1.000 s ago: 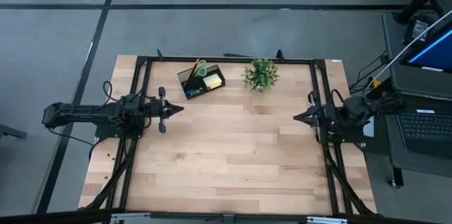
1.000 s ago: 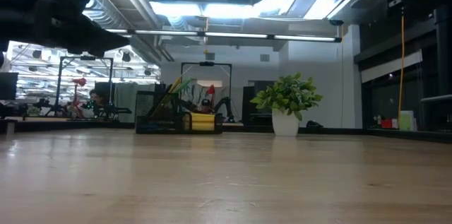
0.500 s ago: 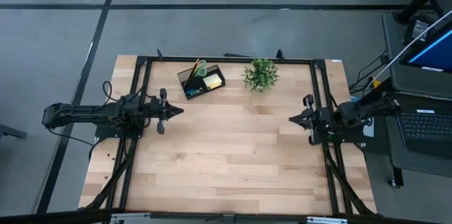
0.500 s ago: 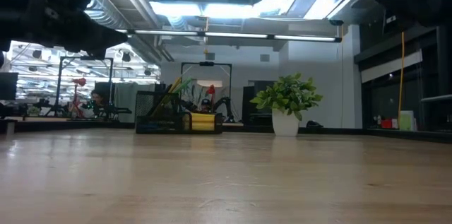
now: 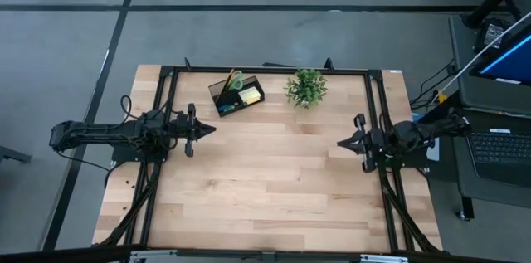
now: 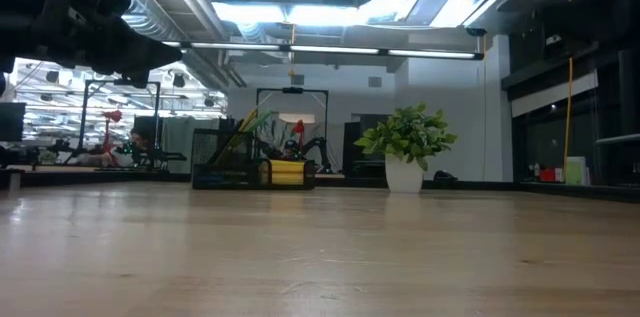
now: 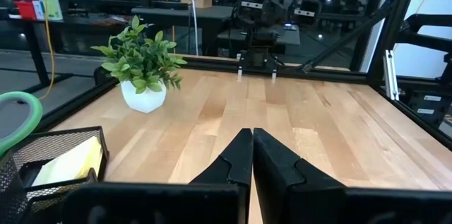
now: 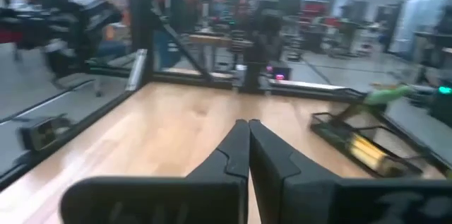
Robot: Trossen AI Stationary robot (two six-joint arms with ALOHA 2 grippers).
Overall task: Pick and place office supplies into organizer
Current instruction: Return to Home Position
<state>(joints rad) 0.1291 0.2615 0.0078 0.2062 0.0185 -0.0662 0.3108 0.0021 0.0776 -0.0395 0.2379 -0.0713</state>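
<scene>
The table [image 5: 265, 172] lies open through its middle; organizer [image 5: 236, 95] and potted plant [image 5: 306, 87] stand at its far edge.

High: straight down over whole table [image 5: 265, 188]. Low: table-top level, facing organizer [image 6: 250, 171] and plant [image 6: 405, 142]. Wrists: close above tabletop, facing inward across it, organizer shared.

Soft, even light from overhead falls on the pale bench [image 5: 274, 188] in the high view, bright enough that shadows are faint and diffuse. In the low view the ceiling light strips [image 6: 300, 14] glare white, the bench top takes a dull sheen from them, and the organizer [image 6: 212, 159] and plant [image 6: 405, 137] stand darker against the lit room. Both wrist views are well lit, with washed-out brightness across the far background of the right one.
</scene>
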